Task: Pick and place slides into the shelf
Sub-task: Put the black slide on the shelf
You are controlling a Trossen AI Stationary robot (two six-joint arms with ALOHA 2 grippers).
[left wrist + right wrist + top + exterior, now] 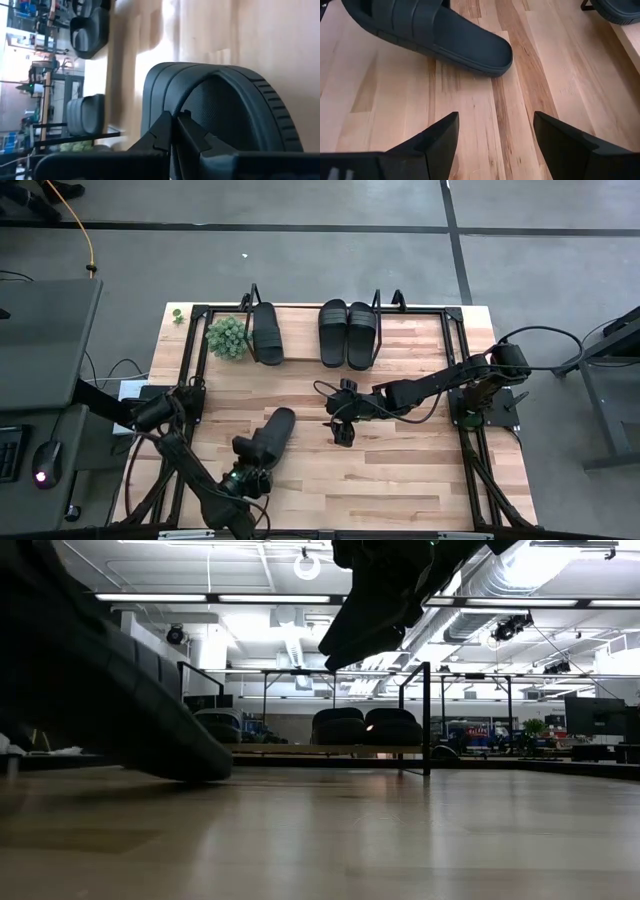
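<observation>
Four black slides show. Three sit side by side on the shelf (300,330) at the table's far side: one (267,332) next to a green plant, two (347,334) together, also seen in the low view (365,726). The fourth slide (274,432) lies slanted near the table's near-left part, large and dark in the low view (110,690). My left gripper (255,452) is shut on it at its near end. My right gripper (343,427) hovers open to the slide's right, its fingers (440,135) spread above bare wood, touching nothing. My left gripper (176,119) pinches the edge of the fourth slide's strap (181,102) between its two fingers. It comes from the table's near side, along the slide's length. In the low view the slide tilts, its far end (195,768) low by the tabletop; whether that end touches, I cannot tell.
A green plant (228,337) stands left of the shelf beside the single slide. Black wire end frames (250,298) rise at the shelf. Bare wood (400,470) stretches over the table's near right. Cables trail off the left edge.
</observation>
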